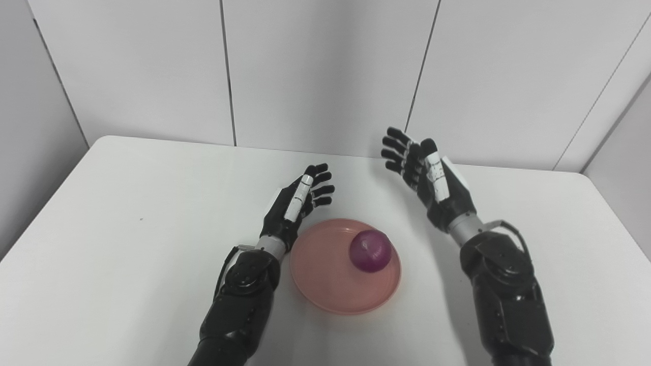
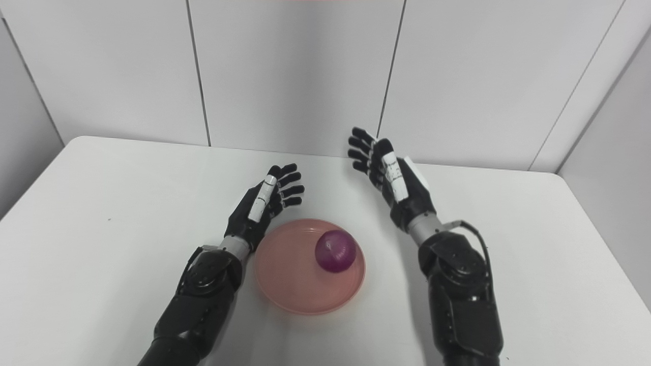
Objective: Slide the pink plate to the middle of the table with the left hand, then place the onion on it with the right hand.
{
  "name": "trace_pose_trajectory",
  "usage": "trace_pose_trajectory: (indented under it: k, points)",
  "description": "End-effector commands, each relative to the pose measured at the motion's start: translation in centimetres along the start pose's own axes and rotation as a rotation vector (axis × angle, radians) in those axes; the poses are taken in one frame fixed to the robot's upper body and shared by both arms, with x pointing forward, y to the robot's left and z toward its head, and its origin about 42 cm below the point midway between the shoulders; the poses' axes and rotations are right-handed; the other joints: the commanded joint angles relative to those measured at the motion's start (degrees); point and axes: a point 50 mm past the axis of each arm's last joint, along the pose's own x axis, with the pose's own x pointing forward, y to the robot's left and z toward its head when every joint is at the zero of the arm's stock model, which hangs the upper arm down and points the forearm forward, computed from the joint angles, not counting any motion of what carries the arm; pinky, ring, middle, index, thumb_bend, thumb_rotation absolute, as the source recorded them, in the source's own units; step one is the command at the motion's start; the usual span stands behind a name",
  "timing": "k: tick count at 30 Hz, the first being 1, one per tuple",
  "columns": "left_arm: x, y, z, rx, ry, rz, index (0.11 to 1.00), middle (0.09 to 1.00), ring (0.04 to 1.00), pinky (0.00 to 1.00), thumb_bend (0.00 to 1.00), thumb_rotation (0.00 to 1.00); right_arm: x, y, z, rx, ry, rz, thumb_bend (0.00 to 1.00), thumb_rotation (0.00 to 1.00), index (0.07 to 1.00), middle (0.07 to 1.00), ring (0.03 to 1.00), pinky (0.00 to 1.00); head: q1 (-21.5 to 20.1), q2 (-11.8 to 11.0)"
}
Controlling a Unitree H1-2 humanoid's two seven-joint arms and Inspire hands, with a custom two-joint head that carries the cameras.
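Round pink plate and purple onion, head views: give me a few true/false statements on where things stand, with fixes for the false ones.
1. The purple onion lies on the round pink plate. True.
2. The left hand grips the plate's rim. False: it is open, beside and beyond the plate, holding nothing.
3. The right hand is open and empty. True.
4. The onion sits at the plate's left edge. False: it sits right of the plate's centre, toward the far side.
5. The plate stands on the white table between the two arms. True.
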Motion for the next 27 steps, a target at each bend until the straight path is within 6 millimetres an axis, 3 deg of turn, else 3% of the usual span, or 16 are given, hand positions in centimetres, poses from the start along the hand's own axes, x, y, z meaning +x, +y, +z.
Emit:
trace_pose_trajectory:
  k: [1, 11, 27]
  points:
    - [-4.4, 1.5, -7.6, -0.04, 0.314, 0.068, 0.818, 0.865, 0.799, 0.77, 0.65, 0.88, 0.9, -0.2, 1.3, 0.039, -0.049, -0.015, 1.0, 1.0, 0.941, 0.93, 0.941, 0.99, 0.0, 0.1]
    - [-4.3, 1.4, -7.6, -0.04, 0.314, 0.065, 0.818, 0.868, 0.809, 0.78, 0.66, 0.88, 0.2, 2.5, -4.3, 0.14, 0.033, -0.06, 1.0, 1.0, 0.945, 0.957, 0.994, 1.0, -0.2, 0.3]
    - [-4.2, 1.3, -7.5, -0.025, 0.309, 0.059, 0.819, 0.865, 0.807, 0.77, 0.66, 0.9, -0.4, 3.4, -8.1, 0.116, 0.048, -0.171, 0.97, 1.0, 0.983, 0.991, 1.0, 1.0, -0.3, 0.4]
